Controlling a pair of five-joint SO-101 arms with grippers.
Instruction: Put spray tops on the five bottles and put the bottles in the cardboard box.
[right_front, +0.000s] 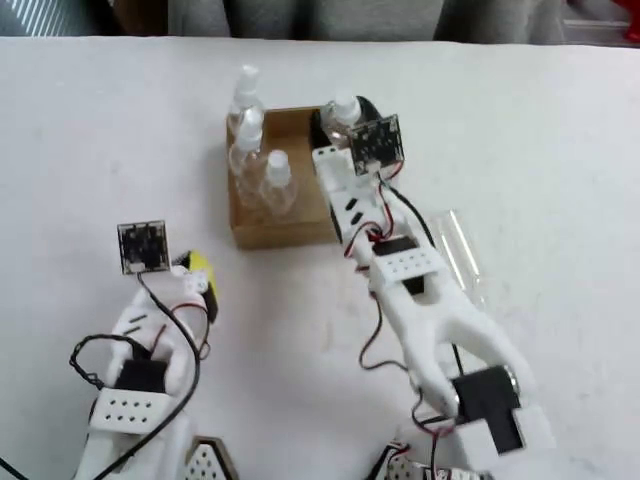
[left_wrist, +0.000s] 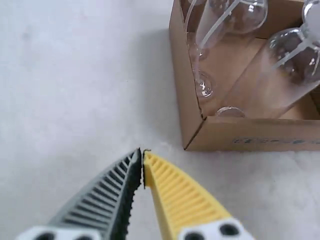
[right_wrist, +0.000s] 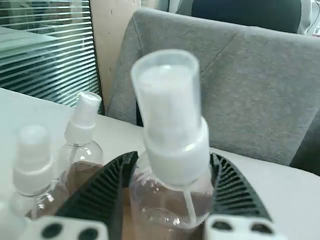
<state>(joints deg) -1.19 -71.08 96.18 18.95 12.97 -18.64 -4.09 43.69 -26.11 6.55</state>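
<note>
The cardboard box (right_front: 285, 232) stands mid-table with three clear bottles in it, each with a white spray top: one at the far side (right_front: 245, 88), one in the middle (right_front: 248, 135), one nearer (right_front: 278, 178). My right gripper (right_front: 340, 128) is shut on a fourth capped bottle (right_wrist: 170, 115), held upright at the box's far right corner. The boxed bottles (right_wrist: 82, 127) stand to its left. My left gripper (left_wrist: 143, 154) is shut and empty, low over the table in front of the box (left_wrist: 190, 100), off its near left corner.
A clear plastic piece (right_front: 458, 248) lies on the table to the right of the right arm. A grey chair back (right_wrist: 260, 90) stands past the table's far edge. The left arm (right_front: 150, 330) sits at the near left.
</note>
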